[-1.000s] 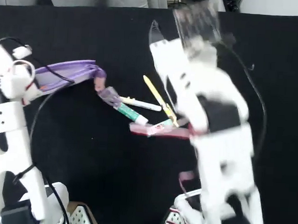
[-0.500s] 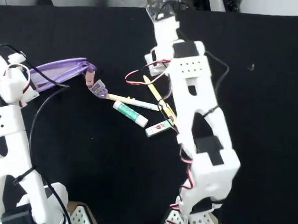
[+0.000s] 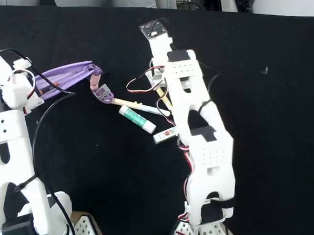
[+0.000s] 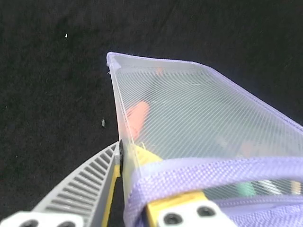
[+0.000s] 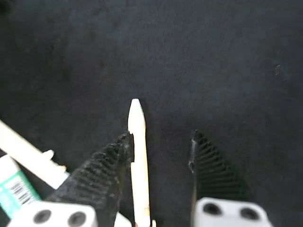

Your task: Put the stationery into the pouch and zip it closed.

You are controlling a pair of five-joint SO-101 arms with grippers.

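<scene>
Broadly, a black cloth covers the surface [image 3: 283, 129], and a strip of pale grey room runs behind its far edge. Two white arms stand at the near edge.

The left end effector [image 4: 121, 152] is clamped on one edge of the purple mesh pouch [image 3: 70, 73], which stands on its side at the left. An orange item [image 4: 137, 118] shows through the mesh. The pouch's zipper pull [image 3: 102, 92] lies just off its end, touching a white pen [image 3: 142, 106]. Beside that pen lie a green-and-white tube [image 3: 137, 119] and a small label-wrapped piece [image 3: 166, 134].

The right end effector [image 5: 161, 137] hangs low over the cloth with its fingers apart. The yellow pen [image 5: 137, 142] lies between them, close against one finger [image 5: 106, 163] and well off the other, its tip reaching past both.

A second ago the right arm was a blur farther right and the yellow pen lay in plain sight. Since then the arm has swung left and settled over the pen, covering most of it from above. The pouch and the other stationery have hardly shifted.
</scene>
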